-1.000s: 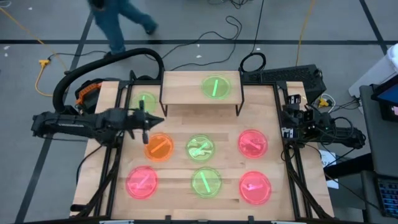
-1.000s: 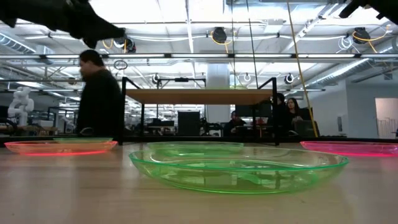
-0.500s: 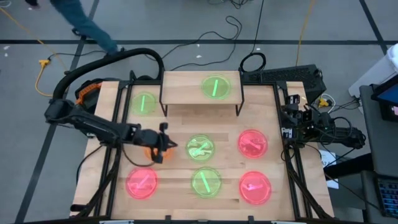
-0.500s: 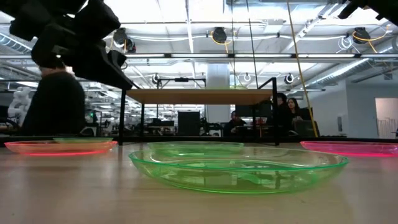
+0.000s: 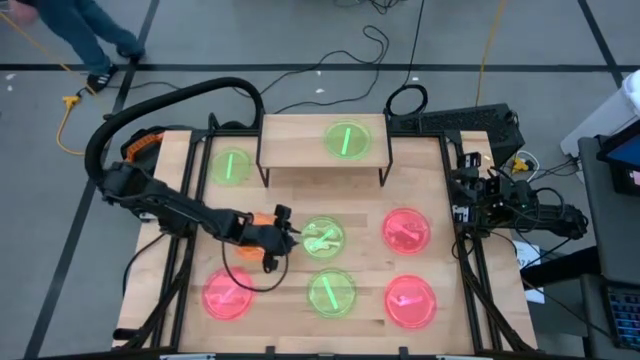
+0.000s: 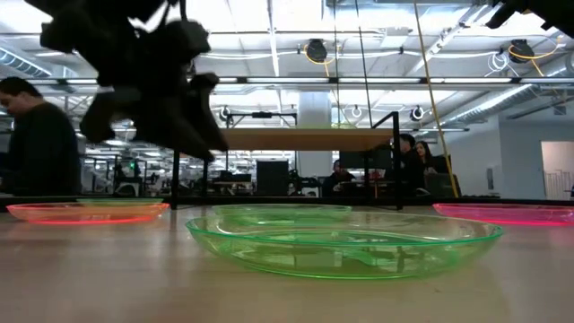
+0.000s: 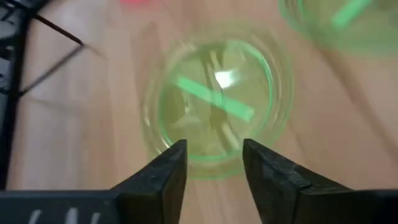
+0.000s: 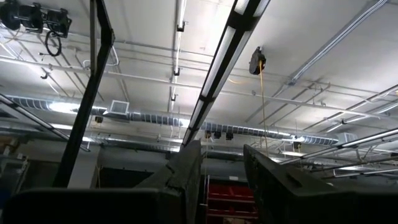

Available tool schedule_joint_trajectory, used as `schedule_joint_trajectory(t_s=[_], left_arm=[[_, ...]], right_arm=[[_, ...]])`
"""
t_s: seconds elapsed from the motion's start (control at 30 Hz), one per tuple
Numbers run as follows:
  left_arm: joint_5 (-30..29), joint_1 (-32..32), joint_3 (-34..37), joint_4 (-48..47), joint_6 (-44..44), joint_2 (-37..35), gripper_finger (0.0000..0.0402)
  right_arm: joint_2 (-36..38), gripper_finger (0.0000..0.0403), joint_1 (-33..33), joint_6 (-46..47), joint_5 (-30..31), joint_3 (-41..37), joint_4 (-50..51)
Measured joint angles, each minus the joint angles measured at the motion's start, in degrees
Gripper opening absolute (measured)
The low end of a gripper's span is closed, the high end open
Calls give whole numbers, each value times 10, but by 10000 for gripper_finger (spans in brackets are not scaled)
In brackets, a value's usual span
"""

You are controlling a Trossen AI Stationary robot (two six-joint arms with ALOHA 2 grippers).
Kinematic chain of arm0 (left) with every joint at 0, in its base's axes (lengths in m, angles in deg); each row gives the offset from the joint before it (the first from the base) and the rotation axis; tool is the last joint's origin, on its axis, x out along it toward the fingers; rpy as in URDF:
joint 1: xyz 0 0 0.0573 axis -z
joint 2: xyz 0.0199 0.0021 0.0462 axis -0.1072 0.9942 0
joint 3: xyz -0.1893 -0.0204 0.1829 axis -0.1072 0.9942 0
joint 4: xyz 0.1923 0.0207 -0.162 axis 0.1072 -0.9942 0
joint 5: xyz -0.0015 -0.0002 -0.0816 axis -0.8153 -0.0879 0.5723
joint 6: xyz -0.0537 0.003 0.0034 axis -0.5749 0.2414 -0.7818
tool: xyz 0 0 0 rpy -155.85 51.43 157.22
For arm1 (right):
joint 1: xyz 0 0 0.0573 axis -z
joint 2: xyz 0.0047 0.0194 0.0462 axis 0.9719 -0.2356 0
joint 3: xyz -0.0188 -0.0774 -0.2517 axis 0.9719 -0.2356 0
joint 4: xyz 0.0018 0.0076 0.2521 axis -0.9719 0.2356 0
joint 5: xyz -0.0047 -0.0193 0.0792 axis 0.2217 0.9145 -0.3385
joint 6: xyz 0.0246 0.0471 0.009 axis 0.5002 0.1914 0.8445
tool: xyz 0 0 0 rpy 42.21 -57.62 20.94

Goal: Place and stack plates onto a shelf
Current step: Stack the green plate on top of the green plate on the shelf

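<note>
Left gripper [image 5: 283, 237], fingers apart and empty, is hovering just beside the centre green plate [image 5: 322, 238], well short of the shelf [image 5: 322, 163]; straddling 1 rim edge is advisable.

I count eight plates and one shelf [image 5: 322, 150], a light-wood board on thin black legs at twelve o'clock on the table. One green plate [image 5: 346, 139] lies flat on top of it, its pale streak nearly upright. A second green plate [image 5: 232, 166] sits on the tabletop at ten o'clock, just beside the shelf's legs. In the middle lies a third green plate [image 5: 323, 238], flat; an orange plate [image 5: 258, 236] is beside it toward nine, mostly hidden. At six rests a fourth green plate [image 5: 331, 294]. Pink plates lie at three [image 5: 407, 230], five [image 5: 411, 301] and seven [image 5: 229, 295].
</note>
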Motion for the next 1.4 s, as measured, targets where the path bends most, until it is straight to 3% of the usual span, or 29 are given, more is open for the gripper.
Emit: schedule_joint_trajectory(t_s=[0.2,0.5,1.0,1.1,1.4], left_arm=[[-1,15,0,8,47,63,188],[-44,33,-7,47,103,99,189],[-54,29,-8,115,164,156,184],[-50,28,-8,115,168,156,157],[-49,27,-7,124,169,154,17]], right_arm=[[0,105,0,0,0,0,0],[0,105,0,0,0,0,0],[0,105,0,0,0,0,4],[0,105,0,0,0,0,4],[0,105,0,0,0,0,4]])
